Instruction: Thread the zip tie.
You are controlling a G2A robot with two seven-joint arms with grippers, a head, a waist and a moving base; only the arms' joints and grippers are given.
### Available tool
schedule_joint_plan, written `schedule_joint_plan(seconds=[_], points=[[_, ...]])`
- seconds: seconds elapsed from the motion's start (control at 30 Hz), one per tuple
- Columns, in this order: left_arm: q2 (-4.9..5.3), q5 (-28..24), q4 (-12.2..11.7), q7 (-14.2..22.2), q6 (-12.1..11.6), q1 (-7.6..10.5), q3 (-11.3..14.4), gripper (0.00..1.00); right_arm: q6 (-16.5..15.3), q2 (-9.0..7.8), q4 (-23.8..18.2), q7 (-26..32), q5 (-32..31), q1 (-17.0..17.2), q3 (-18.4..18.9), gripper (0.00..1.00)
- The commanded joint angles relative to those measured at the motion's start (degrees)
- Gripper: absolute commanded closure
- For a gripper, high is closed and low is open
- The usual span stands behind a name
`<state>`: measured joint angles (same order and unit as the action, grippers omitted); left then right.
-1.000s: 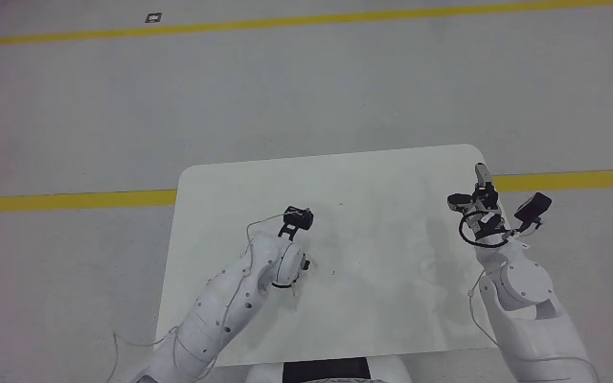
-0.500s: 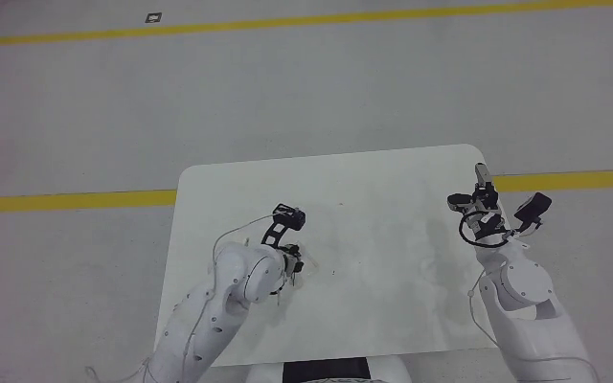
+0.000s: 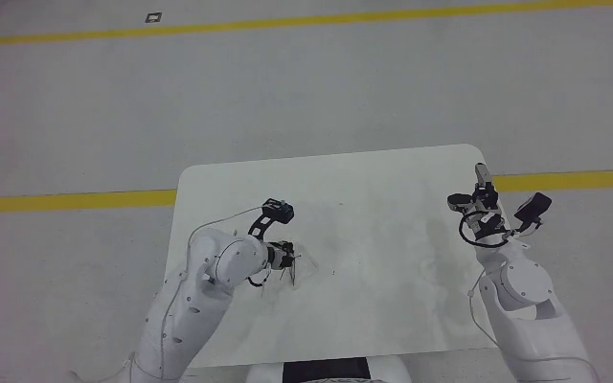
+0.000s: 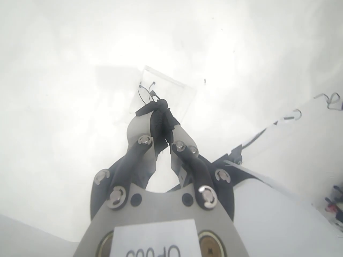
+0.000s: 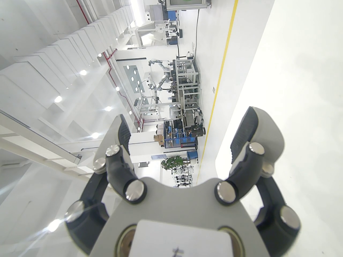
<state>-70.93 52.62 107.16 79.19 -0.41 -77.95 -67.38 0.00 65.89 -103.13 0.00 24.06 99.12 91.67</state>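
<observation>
left gripper [image 4: 160, 108] pressed together, pinching the zip tie [image 4: 150, 93] above a clear sheet [image 4: 178, 94] on the table [image 3: 383, 191]; tie runs straight ahead from its tips; right gripper [image 5: 185, 121] spread, empty, well apart; left arm nearer.

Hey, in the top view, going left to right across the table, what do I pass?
Left gripper, shut on zip ties → right gripper, open, near the right edge of the table.
</observation>
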Motion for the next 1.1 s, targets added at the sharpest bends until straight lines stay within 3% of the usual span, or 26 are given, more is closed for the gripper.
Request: schedule_joint_plan(seconds=[0.0,0.03,0.13,0.23,0.33,0.5,0.6,0.9,0.97,1.07], points=[[0.74,-5.5,-1.5,0.4,-6.8,-0.25,-2.8,1.00,0.0,0.00,0.0,0.0,0.0,0.0,0.0,0.00],[1.32,-8.7,-3.1,0.4,-10.6,-0.35,-4.0,1.00,0.0,0.00,0.0,0.0,0.0,0.0,0.0,0.00],[3.05,-16.0,-6.6,0.4,-19.1,0.04,-5.7,1.00,0.0,0.00,0.0,0.0,0.0,0.0,0.0,0.00],[4.93,-20.0,-7.9,0.4,-19.1,1.33,-5.0,1.00,0.0,0.00,0.0,0.0,0.0,0.0,0.0,0.00],[7.36,-24.6,-8.9,0.4,-19.1,3.07,-2.4,1.00,0.0,0.00,0.0,0.0,0.0,0.0,0.0,0.00],[11.55,-34.2,-11.8,0.4,-19.1,7.60,3.7,1.00,0.0,0.00,0.0,0.0,0.0,0.0,0.0,0.00],[13.90,-41.1,-12.0,0.4,-19.1,10.48,7.6,1.00,0.0,0.00,0.0,0.0,0.0,0.0,0.0,0.00],[13.90,-41.1,-12.0,0.4,-19.1,10.48,7.6,1.00,0.0,0.00,0.0,0.0,0.0,0.0,0.0,0.00],[13.89,-43.7,-13.0,0.1,-19.1,10.70,8.3,1.00,0.0,0.00,0.0,0.0,0.0,0.0,0.0,0.00],[14.25,-50.0,-15.5,0.4,-19.1,12.56,9.4,1.00,0.0,0.00,0.0,0.0,0.0,0.0,0.0,0.00]])
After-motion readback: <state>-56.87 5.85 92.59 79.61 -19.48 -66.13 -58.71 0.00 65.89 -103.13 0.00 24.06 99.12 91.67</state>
